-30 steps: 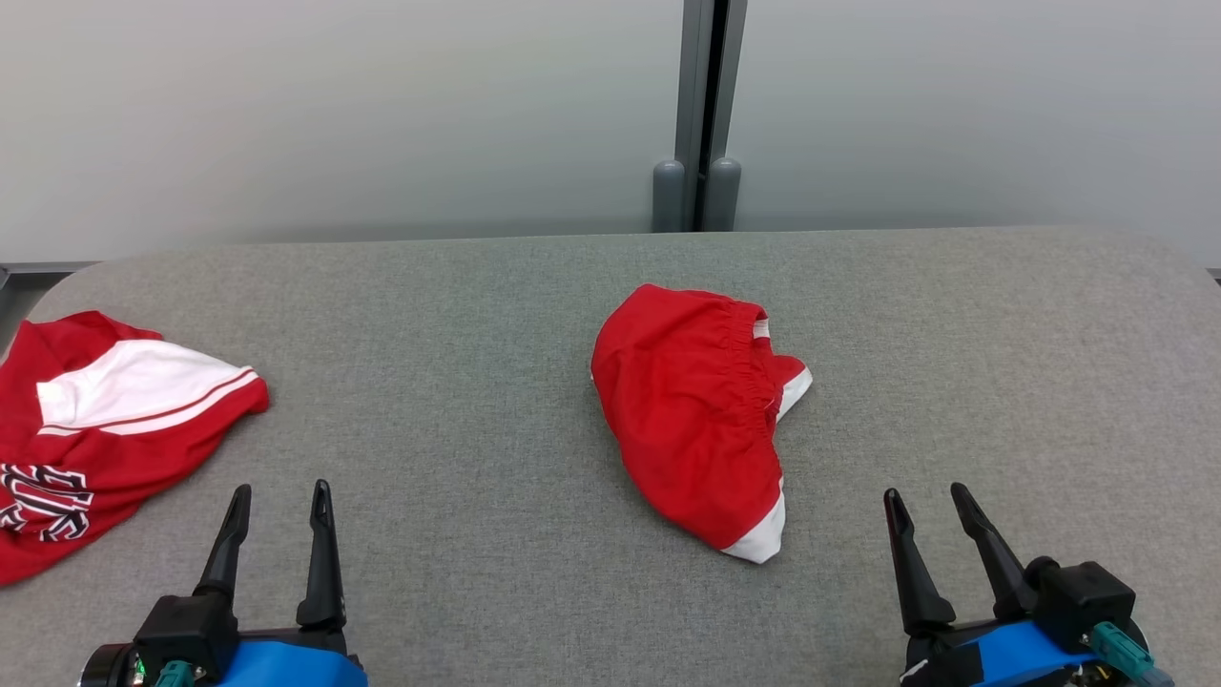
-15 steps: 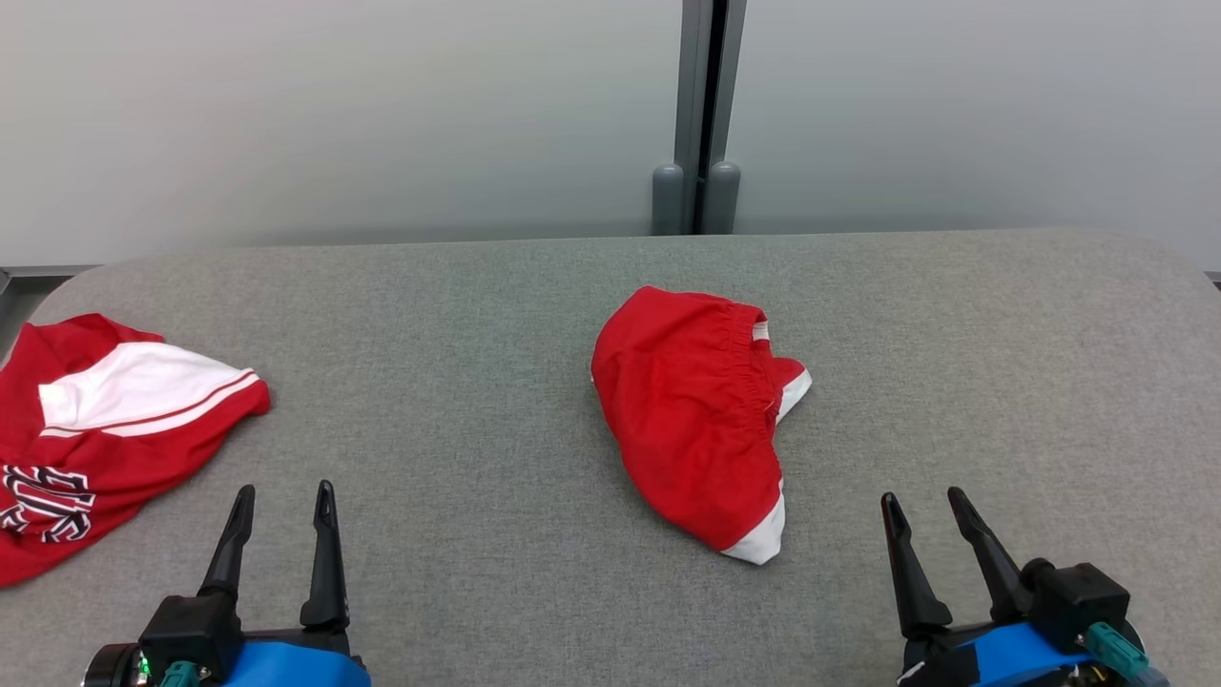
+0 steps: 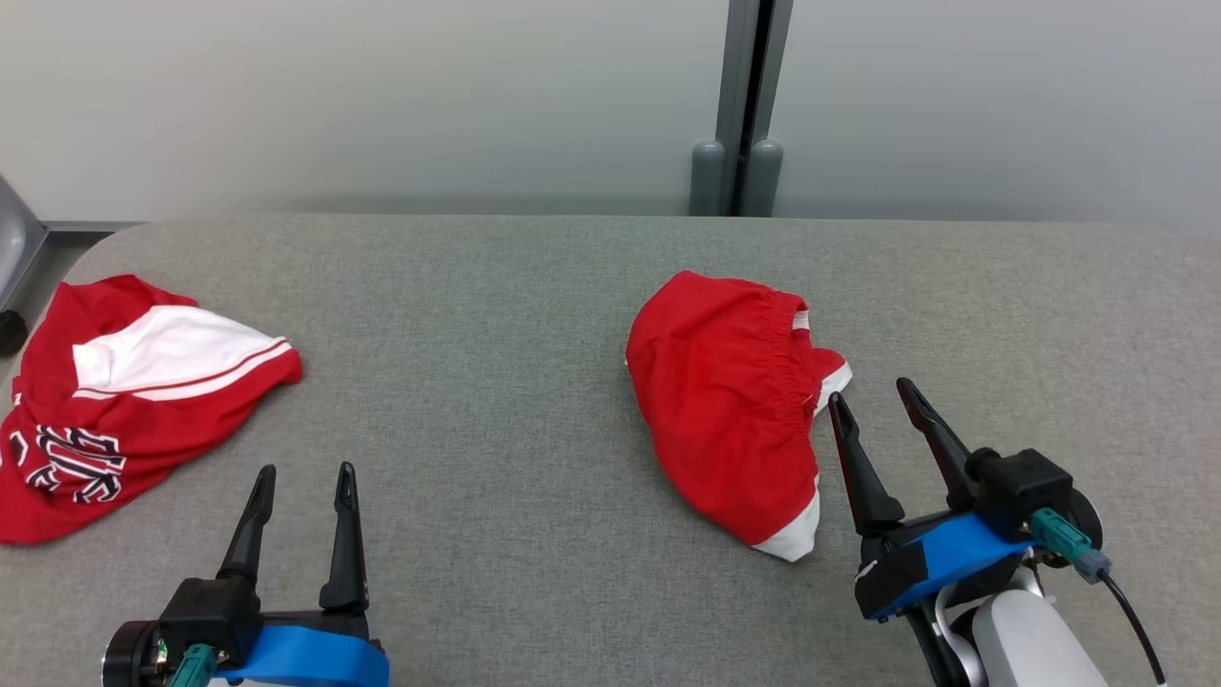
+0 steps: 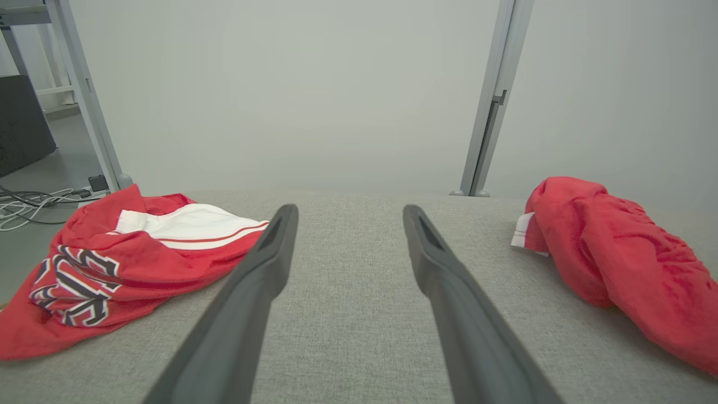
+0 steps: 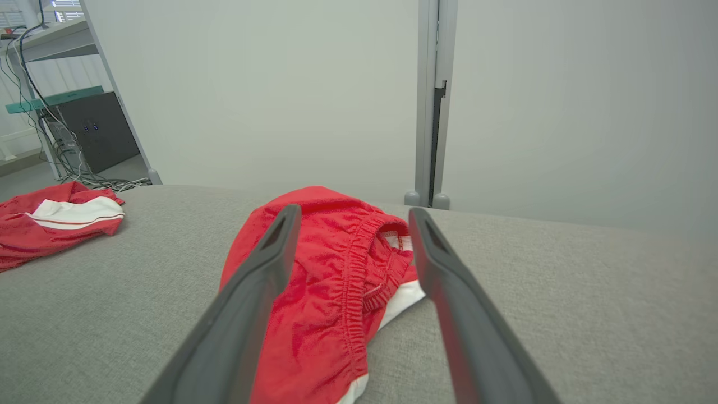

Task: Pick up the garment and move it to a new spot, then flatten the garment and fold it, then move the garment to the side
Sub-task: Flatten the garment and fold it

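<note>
red shorts (image 3: pixel 730 410): crumpled on the grey table (image 3: pixel 496 315), bit right of its middle | my right pincer (image 3: pixel 869 389): spread wide; empty; over the table's near right | left pincer (image 3: pixel 306 468): same deal; table's near left | jersey (image 3: pixel 143 401): table's left end

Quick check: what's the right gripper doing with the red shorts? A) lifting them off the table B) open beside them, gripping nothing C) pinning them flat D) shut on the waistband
B: the right gripper stands open beside the red shorts, which lie crumpled on the table.
</note>
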